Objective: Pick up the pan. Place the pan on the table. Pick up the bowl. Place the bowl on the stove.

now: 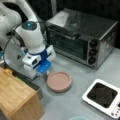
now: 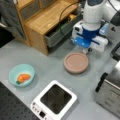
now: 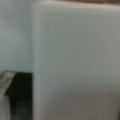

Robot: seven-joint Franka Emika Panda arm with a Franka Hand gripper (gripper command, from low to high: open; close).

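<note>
Pan (image 2: 75, 62) sits flat on the table (image 2: 50, 67), handle end just under the claw (image 2: 88, 50); its grip, I cannot tell.

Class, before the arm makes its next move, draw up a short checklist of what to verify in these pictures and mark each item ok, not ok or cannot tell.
1. Pan rests on the table, off the stove: ok.
2. Stove hob bare, free for the bowl: ok.
3. Bowl upright on the table: ok.
4. Bowl empty: not ok, an orange item lies inside.
5. Claw low at the pan's handle side: ok.
6. Claw released from the pan: cannot tell.
</note>
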